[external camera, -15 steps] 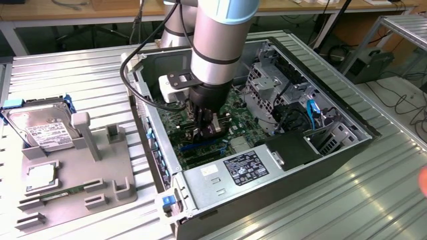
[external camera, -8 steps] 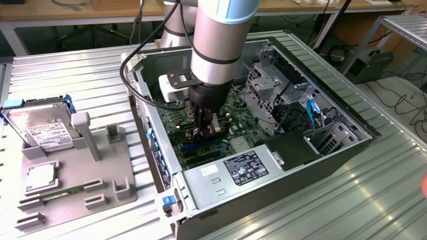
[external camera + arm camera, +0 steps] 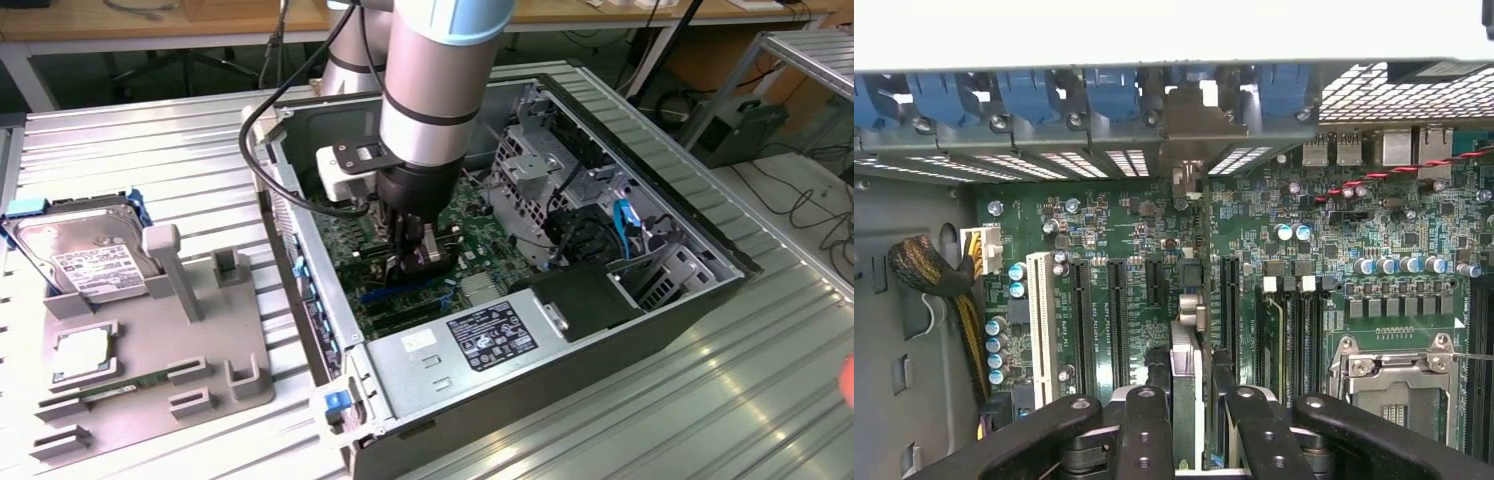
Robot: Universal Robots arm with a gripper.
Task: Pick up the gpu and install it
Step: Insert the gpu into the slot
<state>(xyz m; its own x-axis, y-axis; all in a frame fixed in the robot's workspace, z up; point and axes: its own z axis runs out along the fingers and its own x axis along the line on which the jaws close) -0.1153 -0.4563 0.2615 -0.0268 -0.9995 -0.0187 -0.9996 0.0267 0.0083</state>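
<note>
**No legible text in either view**

A black label point(image 3: 490, 336) is sitting on the power supply point(image 3: 454, 350) inside the computer case point(image 3: 694, 290), carrying white print and certification-style marks too small to read. A white label point(image 3: 94, 266) is lying on the hard drive point(image 3: 74, 255), its lines likewise unreadable. White lettering is running across the motherboard point(image 3: 1274, 270), none of it decipherable

Open grey metal computer case point(image 3: 667, 300) lies on ribbed metal counter point(image 3: 134, 150). Grey plastic parts holder point(image 3: 147, 350) on exterior view's left carries silver hard drive with white label point(image 3: 74, 260), narrow green memory stick point(image 3: 127, 388).
</note>
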